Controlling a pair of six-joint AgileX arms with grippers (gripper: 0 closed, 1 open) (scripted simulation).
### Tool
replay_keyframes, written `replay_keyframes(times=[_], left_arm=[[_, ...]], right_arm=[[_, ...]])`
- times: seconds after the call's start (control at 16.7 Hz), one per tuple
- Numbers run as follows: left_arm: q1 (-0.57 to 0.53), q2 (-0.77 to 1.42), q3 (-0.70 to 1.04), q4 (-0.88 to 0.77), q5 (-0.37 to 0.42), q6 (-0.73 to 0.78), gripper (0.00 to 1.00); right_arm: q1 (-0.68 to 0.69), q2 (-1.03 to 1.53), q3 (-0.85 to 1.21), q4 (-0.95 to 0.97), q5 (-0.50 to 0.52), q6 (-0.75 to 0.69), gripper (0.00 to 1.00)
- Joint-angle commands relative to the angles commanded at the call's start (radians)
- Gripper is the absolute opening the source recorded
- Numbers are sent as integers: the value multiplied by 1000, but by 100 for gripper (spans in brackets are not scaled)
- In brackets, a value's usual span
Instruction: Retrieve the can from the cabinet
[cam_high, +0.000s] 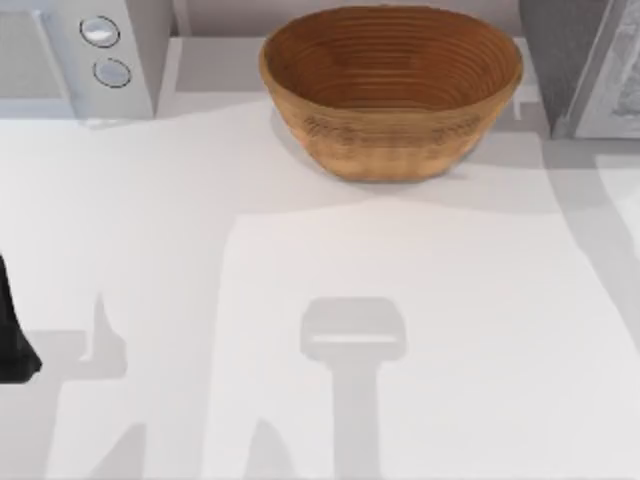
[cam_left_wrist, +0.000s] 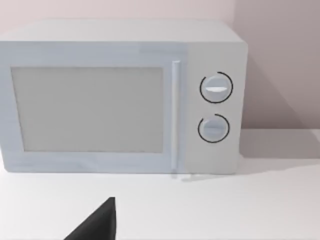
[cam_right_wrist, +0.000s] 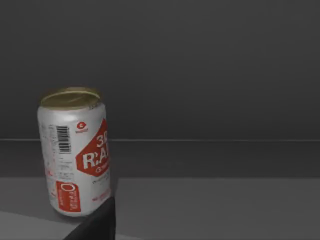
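1. From the top view I saw a white bench (cam_high: 420, 300) with a woven brown basket (cam_high: 391, 90) standing at the far side, roughly in the middle.
2. A white microwave (cam_high: 80, 55) sat at the far left corner of the bench, and a grey cabinet (cam_high: 585, 65) stood at the far right corner.
3. My left arm (cam_high: 12, 335) was at the left edge of the bench, on the near side, a dark shape well apart from the basket.
4. The left wrist view faced the microwave (cam_left_wrist: 120, 97) head-on: its door was closed, with an upright handle and two round dials (cam_left_wrist: 216, 88) stacked to the right of the door.
5. A dark finger of the left end effector (cam_left_wrist: 97, 222) poked into that view over the bench, short of the microwave; I could not tell whether that end effector was spread or pressed together.
6. The can (cam_right_wrist: 75, 152) stood upright inside the dark cabinet, on its grey floor, white with red markings and a gold top.
7. A dark finger of the right end effector (cam_right_wrist: 97, 222) was in front of the can's base, close to it; I could not tell whether it touched, nor whether the fingers were spread or closed.
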Motion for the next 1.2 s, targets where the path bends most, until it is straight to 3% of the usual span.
replay_keyframes(times=[0.6, 1.2], left_arm=[[0, 0, 0, 0, 0, 0, 100], [0, 0, 0, 0, 0, 0, 100]], right_arm=[[216, 186, 26, 163, 227, -1, 100], [198, 281, 120, 164, 210, -1, 100]])
